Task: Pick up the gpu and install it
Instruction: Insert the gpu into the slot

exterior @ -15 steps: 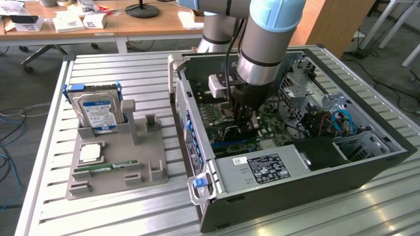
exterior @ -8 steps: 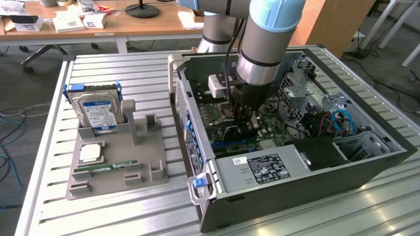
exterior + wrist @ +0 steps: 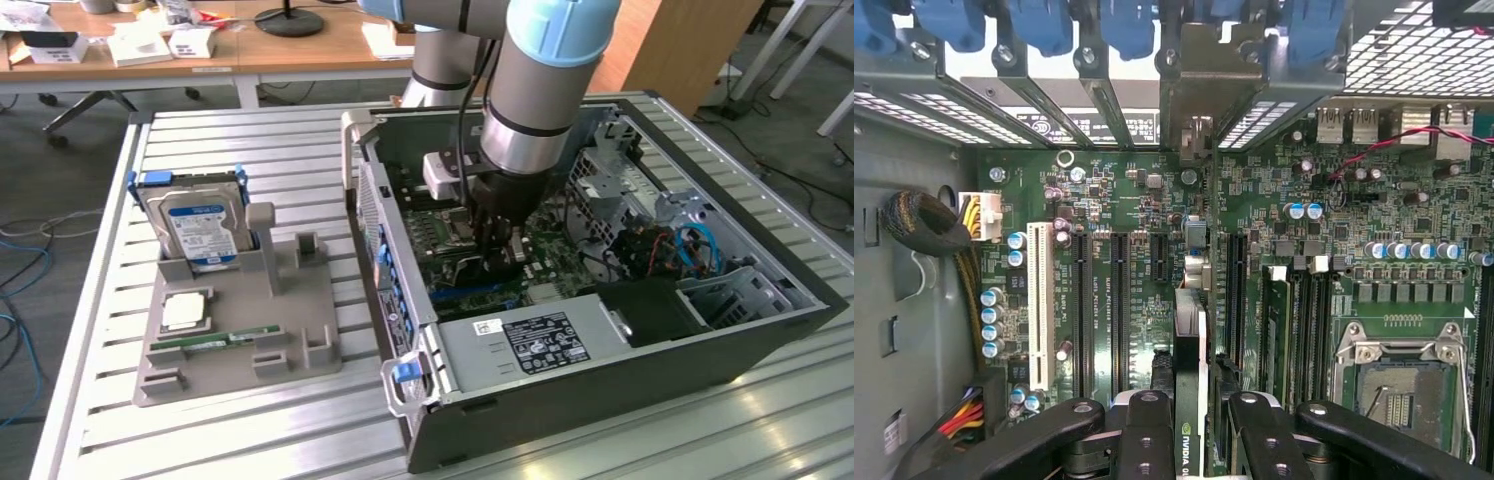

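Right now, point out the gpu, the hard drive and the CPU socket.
gpu [image 3: 1190, 390]: wrist view, its thin edge.
hard drive [image 3: 198, 228]: exterior view, blue-white label.
CPU socket [image 3: 1402, 392]: wrist view, its open middle.

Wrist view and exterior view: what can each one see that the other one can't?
Wrist view: the gpu's thin edge held in the gripper, and a white slot on the board. Exterior view: the arm, plus a hard drive and RAM stick in a gray holder beside the case. Both: the gripper over the green motherboard.
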Tool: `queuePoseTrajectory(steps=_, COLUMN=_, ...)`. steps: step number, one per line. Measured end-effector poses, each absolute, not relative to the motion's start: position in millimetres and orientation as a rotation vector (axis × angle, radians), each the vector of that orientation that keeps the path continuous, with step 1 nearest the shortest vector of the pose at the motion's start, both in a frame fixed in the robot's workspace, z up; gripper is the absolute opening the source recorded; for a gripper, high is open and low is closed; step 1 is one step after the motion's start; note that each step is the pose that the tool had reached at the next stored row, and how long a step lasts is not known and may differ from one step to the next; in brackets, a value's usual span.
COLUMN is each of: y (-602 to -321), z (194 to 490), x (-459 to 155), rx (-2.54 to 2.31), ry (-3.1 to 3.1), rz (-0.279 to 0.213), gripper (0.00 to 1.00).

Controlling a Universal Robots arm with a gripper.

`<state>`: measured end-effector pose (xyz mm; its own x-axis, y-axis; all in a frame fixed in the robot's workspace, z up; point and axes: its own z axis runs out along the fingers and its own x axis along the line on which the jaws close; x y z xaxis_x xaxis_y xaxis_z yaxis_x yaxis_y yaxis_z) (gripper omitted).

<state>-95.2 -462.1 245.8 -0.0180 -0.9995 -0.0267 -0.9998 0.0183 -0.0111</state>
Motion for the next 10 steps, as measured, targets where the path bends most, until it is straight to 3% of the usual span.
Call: queuePoseTrajectory(steps=10, y=-462.1, z=245.2, x=-95.2, rx=-2.182, ry=2.222, rz=0.017, gripper=0.26)
